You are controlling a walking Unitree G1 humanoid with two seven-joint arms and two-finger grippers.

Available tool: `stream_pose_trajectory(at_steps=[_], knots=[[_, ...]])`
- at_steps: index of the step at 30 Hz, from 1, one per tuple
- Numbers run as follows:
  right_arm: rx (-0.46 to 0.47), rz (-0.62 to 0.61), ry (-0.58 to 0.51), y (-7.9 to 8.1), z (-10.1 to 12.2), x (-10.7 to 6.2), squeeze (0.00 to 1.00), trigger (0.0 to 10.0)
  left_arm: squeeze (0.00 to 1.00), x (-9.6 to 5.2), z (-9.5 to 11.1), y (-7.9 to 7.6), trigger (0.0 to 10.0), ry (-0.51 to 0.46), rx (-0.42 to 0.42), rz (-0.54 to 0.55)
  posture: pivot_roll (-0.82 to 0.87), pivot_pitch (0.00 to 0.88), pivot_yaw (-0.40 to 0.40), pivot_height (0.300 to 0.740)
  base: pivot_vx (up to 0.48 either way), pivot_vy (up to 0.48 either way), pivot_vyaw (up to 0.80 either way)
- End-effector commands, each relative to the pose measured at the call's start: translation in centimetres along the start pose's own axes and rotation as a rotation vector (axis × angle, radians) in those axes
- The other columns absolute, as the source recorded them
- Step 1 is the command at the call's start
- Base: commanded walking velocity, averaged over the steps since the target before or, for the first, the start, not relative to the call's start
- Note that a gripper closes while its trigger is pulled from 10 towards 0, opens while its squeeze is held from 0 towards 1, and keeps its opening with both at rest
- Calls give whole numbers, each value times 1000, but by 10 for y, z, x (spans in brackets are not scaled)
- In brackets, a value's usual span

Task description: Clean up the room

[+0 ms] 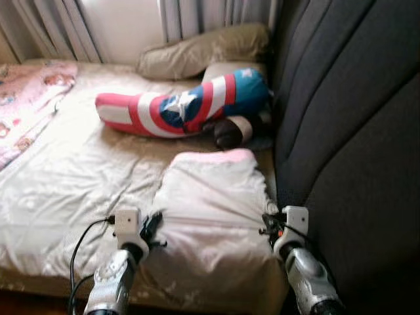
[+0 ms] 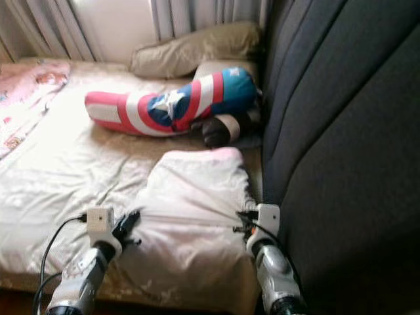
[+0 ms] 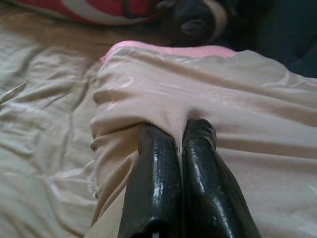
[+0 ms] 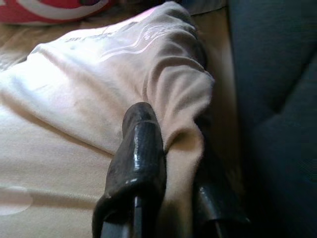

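Folded blanket (image 1: 213, 210), cream with a pink edge at its far end, was seen lying on the bed (image 1: 65, 184) at the near edge, just beside the dark grey upholstered headboard (image 1: 354, 131). It was gripped at both sides: left gripper (image 3: 179, 141) jaws were pressed together on a pinch of fabric at the blanket's left edge, and right gripper (image 4: 173, 144) jaws were clamped on a bunched fold at its right edge, next to the headboard. A taut crease was drawn across the blanket between the two grip points, so the cloth was judged to be held under tension, probably to keep the fold flat and square while it was lifted or shifted. The two-sided hold was judged suitable for a limp item that would sag or unfold if taken from one side. Farther back, a shield-patterned bolster pillow (image 1: 184, 105) in red, white and blue was lying across the bed, with an olive pillow (image 1: 203, 49) behind it against the curtains (image 1: 59, 26). A pink patterned quilt (image 1: 29, 98) was lying at the far left. Risk noted: the right grip was tight against the headboard, so little clearance was judged available there.
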State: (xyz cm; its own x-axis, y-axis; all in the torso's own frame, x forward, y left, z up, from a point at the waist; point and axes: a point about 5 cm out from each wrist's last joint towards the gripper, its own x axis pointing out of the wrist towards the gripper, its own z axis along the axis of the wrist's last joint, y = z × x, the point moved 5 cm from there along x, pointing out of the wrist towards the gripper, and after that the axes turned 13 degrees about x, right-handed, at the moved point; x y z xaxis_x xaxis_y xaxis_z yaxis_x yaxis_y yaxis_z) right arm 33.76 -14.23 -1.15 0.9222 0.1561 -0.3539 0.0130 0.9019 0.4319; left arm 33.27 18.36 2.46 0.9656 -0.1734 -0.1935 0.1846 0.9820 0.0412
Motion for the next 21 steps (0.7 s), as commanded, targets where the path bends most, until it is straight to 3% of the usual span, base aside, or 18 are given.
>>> stream_pose_trajectory(at_steps=[1,9,11,21], knots=[[-16,-70,-124,-30,36,-6,0,10000,0,-2,18,27,10000,-68,-6,77,42,0,-27,740,0,0,0],[-18,-67,-109,-28,34,-5,0,10000,0,4,20,20,10000,-64,-40,8,38,0,-32,740,0,0,0],[-14,-67,-112,-29,34,-6,0,10000,0,11,25,10,10000,-67,-94,-90,37,0,-33,740,0,0,0],[1,-60,-188,-28,47,-20,0,10000,0,32,42,-15,10000,-67,-105,-253,10,0,-32,740,0,0,0]])
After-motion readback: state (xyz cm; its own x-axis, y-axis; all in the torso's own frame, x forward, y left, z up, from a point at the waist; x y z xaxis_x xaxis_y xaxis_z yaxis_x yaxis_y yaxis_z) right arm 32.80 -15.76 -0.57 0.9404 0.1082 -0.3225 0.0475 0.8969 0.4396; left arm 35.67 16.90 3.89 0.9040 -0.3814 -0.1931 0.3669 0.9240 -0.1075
